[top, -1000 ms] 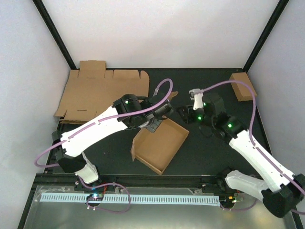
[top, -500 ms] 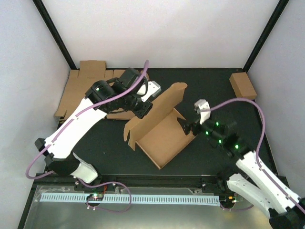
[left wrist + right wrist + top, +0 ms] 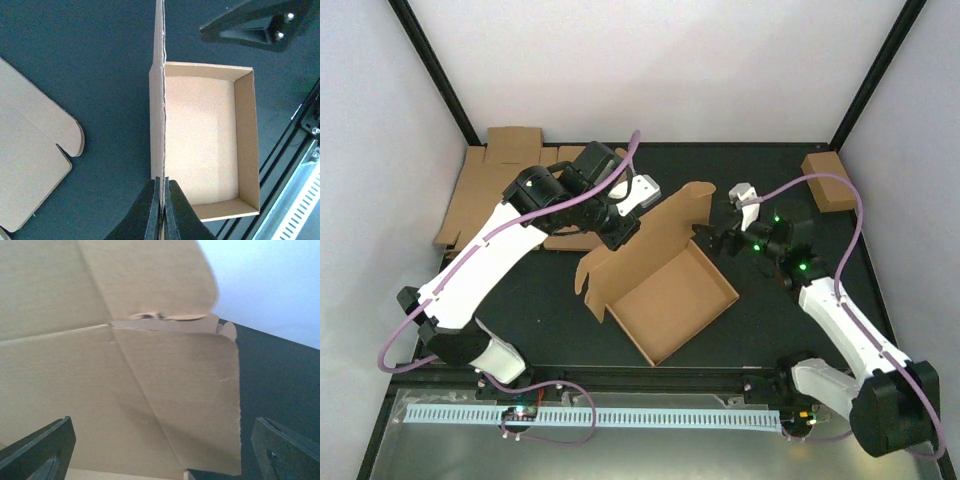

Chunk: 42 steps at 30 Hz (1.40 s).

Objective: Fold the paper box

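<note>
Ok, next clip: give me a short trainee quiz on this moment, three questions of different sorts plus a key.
1. True or false: the left claw is shut on the edge of the raised lid panel of the paper box.
2. Pick one. The right claw is: A) open, gripping nothing; B) shut on the lid flap; C) shut on the tray's near wall.
3. Short answer: what lies flat at the far left in the top view?

Key
1. True: its fingers pinch the upright panel's edge.
2. A: its fingers stand wide apart, facing the lid's inner side.
3. A flat cardboard sheet, not folded.
</note>
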Tool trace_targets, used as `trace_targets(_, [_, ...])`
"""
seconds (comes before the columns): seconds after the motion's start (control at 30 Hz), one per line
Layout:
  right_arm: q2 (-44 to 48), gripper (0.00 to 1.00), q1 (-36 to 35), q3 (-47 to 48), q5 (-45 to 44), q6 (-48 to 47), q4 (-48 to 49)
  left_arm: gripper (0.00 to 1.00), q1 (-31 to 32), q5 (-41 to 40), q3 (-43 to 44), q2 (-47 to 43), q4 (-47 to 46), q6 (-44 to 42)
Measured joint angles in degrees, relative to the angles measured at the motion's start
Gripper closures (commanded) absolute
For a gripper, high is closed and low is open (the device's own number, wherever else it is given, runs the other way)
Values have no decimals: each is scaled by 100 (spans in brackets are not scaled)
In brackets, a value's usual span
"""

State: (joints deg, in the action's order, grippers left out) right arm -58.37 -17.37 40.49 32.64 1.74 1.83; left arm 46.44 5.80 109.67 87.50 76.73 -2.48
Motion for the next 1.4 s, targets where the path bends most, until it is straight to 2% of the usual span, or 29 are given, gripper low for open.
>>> trace_targets(0.23, [-730, 5, 297, 94, 1021, -87, 621, 98, -4, 90, 0, 0, 33, -59])
trace_targets(0.33, [-887, 11, 323, 103, 1213, -103, 855, 99, -22, 83, 0, 0, 48, -61])
trace_targets(0.53, [-1045, 5, 363, 195, 1255, -245, 905, 98, -31, 17, 4, 0, 87, -83])
trace_targets(0.6, [-1019, 0, 450, 195, 1270, -251, 1045, 98, -31, 17, 4, 0, 83, -101])
trace_targets(0.77, [-1154, 3, 752, 358, 1460, -380, 1143, 98, -31, 11, 4, 0, 85, -149])
trace_targets(0.93, [-1427, 7, 769, 756, 2037, -651, 962, 98, -31, -11, 4, 0, 83, -162])
trace_targets(1.13, [-1469, 26, 769, 813, 2745, -844, 866, 98, -31, -7, 9, 0, 85, -162])
trace_targets(1.4, [-1362, 49, 782, 793, 2769, -881, 577, 99, -31, -186, 188, 39, 249, -155])
